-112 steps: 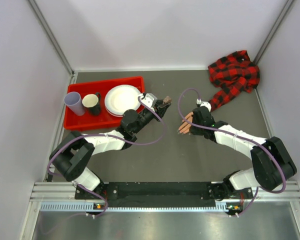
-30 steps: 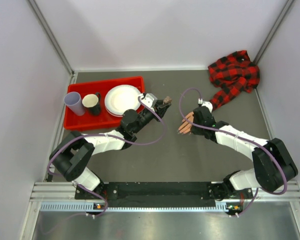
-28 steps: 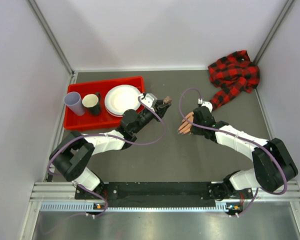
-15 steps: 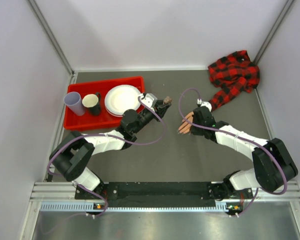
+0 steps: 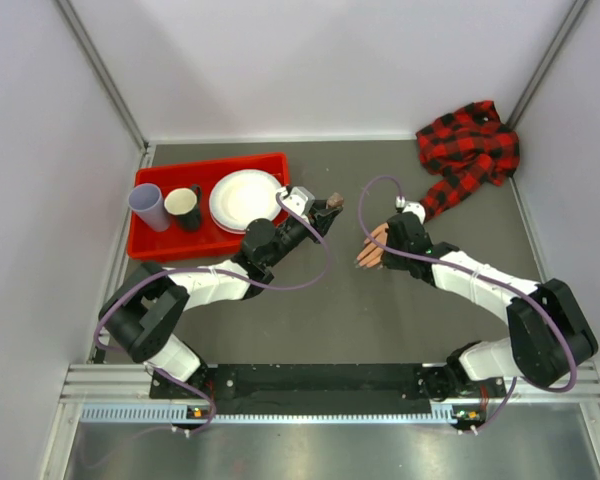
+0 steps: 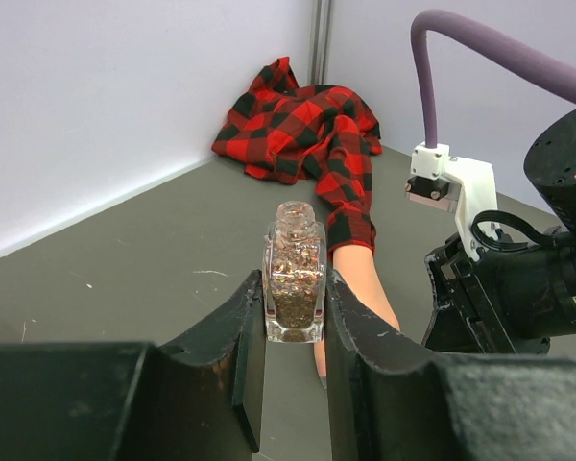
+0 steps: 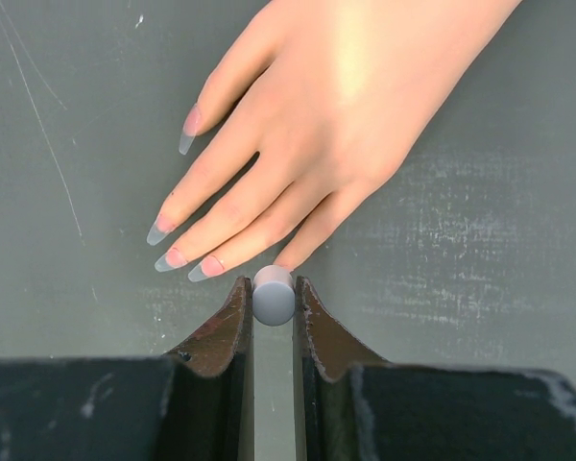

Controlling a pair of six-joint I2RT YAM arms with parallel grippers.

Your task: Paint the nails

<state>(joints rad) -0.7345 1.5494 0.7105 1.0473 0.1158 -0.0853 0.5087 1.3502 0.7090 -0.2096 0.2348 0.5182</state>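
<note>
The peach mannequin hand [image 7: 346, 96] lies flat on the grey table, its long pale nails [image 7: 178, 257] pointing to the front left. My right gripper [image 7: 274, 283] is shut on a round grey brush cap [image 7: 274, 300] seen end-on, directly over the little finger's tip, which it hides. My left gripper [image 6: 294, 309] is shut on a small clear polish bottle [image 6: 294, 274] of brown glitter, uncapped and upright, left of the hand [image 6: 360, 283]. In the top view the hand [image 5: 368, 255] sits under the right gripper [image 5: 388, 245], with the left gripper [image 5: 332, 205] nearby.
A red-and-black plaid shirt [image 5: 470, 150] runs from the wrist to the back right corner. A red tray [image 5: 150, 245] at the back left holds a white plate [image 5: 245, 198], a lilac cup [image 5: 147, 205] and a cream cup with a black inside and handle. White walls enclose the table.
The right arm has shifted only very slightly. Both grippers keep their holds and the left arm stays still.
</note>
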